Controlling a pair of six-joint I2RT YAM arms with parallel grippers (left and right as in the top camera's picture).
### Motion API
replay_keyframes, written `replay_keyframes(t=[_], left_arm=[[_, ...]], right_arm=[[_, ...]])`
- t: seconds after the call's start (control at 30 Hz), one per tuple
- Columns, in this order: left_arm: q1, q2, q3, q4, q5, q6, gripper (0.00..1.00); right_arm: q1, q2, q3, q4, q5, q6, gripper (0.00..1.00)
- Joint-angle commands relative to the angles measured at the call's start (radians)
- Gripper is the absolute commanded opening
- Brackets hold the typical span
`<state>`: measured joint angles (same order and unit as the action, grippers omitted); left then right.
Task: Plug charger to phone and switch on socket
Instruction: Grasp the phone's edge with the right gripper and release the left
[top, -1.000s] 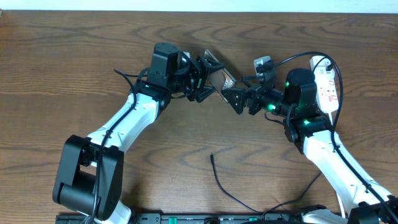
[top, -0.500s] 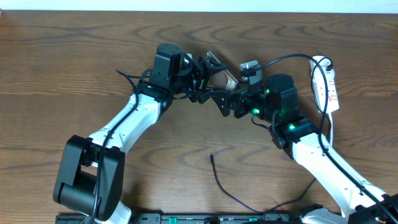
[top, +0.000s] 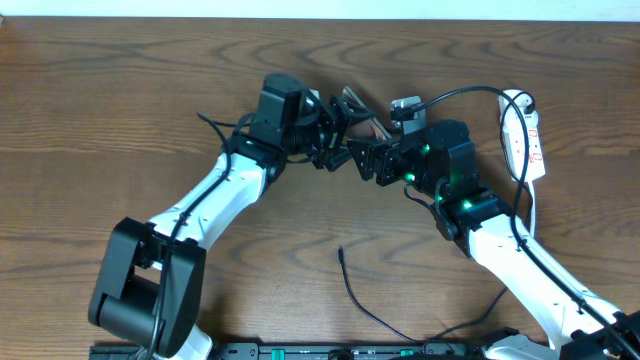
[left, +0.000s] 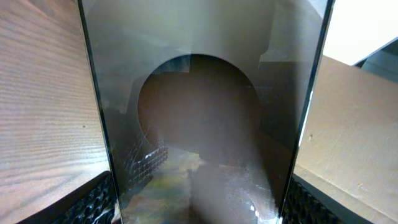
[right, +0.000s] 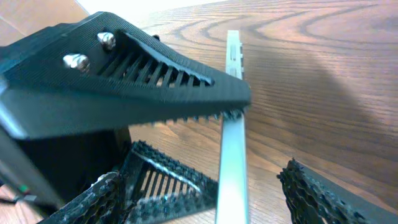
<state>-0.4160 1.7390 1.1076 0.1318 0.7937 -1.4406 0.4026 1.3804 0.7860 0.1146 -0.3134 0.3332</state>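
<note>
My left gripper is shut on the phone and holds it tilted above the table. In the left wrist view the phone's shiny brownish face fills the space between the two fingers. My right gripper is open, right against the left gripper. In the right wrist view its fingers stand either side of the phone's thin silver edge without closing on it. The charger lies loose on the table near the front, plug tip pointing away. The white socket lies at the far right.
The wooden table runs under everything. A thick black robot cable arcs over the right wrist towards the socket. The socket's white cord trails down beside the right arm.
My right gripper has moved slightly left, beside the phone held by my left gripper. The left gripper with the phone has shifted slightly right.
</note>
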Motion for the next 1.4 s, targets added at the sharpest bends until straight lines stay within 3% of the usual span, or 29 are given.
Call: replay_keyframes(t=[0.0,0.33,0.47,0.63,0.67,0.73,0.77,0.8,1.0,1.13,1.23,1.37], left_arm=[[-0.015,-0.016,0.028,0.017,0.006,-0.006,0.07],[-0.018,-0.016,0.028,0.032,0.009,-0.006,0.07],[-0.023,-0.016,0.028,0.032,0.009,-0.006,0.07],[-0.029,-0.016,0.028,0.031,0.009,-0.005,0.08],[-0.029,-0.016,0.028,0.031,0.009,-0.005,0.17],[-0.028,-0.016,0.028,0.031,0.009,-0.004,0.69],[-0.028,-0.016,0.028,0.031,0.009,-0.004,0.87],[-0.027,-0.016,0.028,0.031,0.009,0.002,0.94],[0.004,-0.017,0.028,0.032,0.061,0.006,0.95],[0.046,-0.016,0.028,0.032,0.144,0.006,0.95],[0.085,-0.016,0.028,0.031,0.211,0.035,0.95],[0.151,-0.016,0.028,0.032,0.266,0.148,0.95]], right_arm=[[0.006,0.000,0.019,-0.004,0.027,0.007,0.77],[0.006,0.001,0.019,-0.010,0.027,0.011,0.34],[0.006,0.002,0.019,-0.018,0.032,0.011,0.02],[0.004,0.002,0.019,-0.025,0.035,0.017,0.01],[0.002,0.002,0.019,-0.026,0.035,0.023,0.01],[-0.005,0.002,0.019,-0.025,0.035,0.026,0.01],[-0.011,0.002,0.019,-0.025,0.035,0.027,0.01],[-0.016,0.002,0.019,-0.025,0.035,0.027,0.01],[-0.079,0.000,0.019,-0.024,0.034,0.071,0.01],[-0.137,-0.001,0.019,-0.021,0.034,0.185,0.01],[-0.188,-0.001,0.019,-0.021,0.008,0.381,0.01],[-0.251,-0.001,0.019,-0.003,-0.141,0.805,0.01]])
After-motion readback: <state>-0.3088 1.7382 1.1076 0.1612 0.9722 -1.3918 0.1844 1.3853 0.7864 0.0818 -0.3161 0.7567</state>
